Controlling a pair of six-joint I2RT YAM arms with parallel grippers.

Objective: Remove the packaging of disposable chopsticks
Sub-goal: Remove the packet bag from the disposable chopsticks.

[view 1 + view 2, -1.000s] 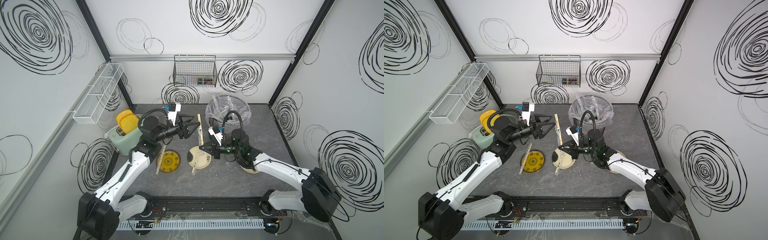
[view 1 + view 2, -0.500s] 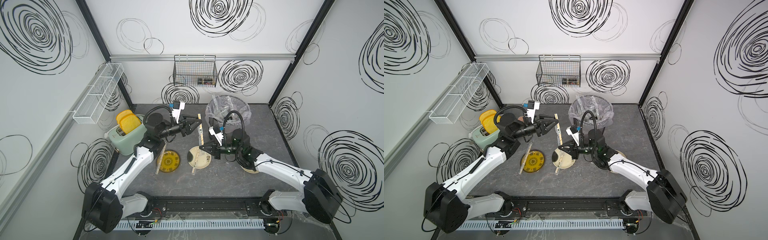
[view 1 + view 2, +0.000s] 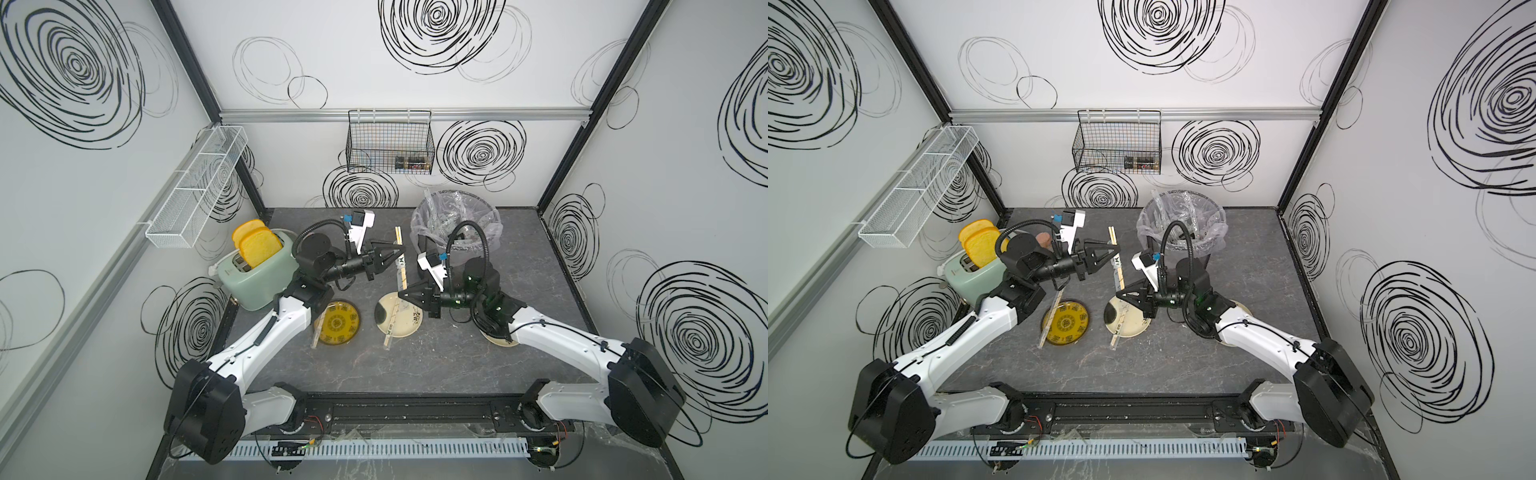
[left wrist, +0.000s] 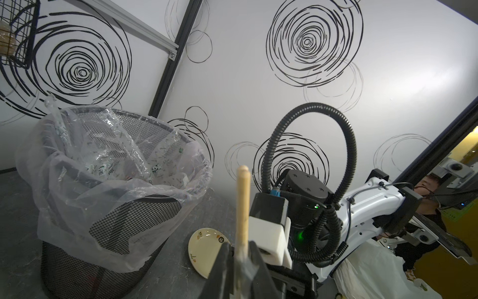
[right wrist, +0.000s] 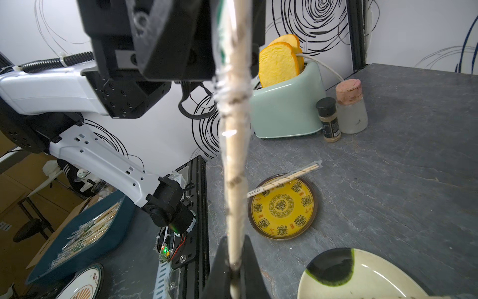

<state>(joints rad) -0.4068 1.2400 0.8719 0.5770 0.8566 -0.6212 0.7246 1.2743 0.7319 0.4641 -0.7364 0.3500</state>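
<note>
I have one pair of disposable chopsticks (image 3: 402, 274) up off the worktop (image 3: 457, 365), stretched between both arms above the pale plate (image 3: 405, 330). My left claw (image 3: 400, 252) is pressed together on the pair's upper part. In its wrist view the bare wooden tip stands out past the fingers (image 4: 222, 261). My right claw (image 3: 402, 293) pinches the lower end. Between the two claws the packaging (image 5: 232, 98) is bunched and wrinkled around the sticks. I cannot tell whether the left claw bites on wood or on plastic. A second pair (image 3: 390, 332) lies across the pale plate. A third, wrapped pair (image 3: 318, 332) lies across the edge of the yellow plate (image 3: 338, 324). Empty sleeves (image 4: 103, 160) sit in the lined bin (image 3: 486, 220).
</note>
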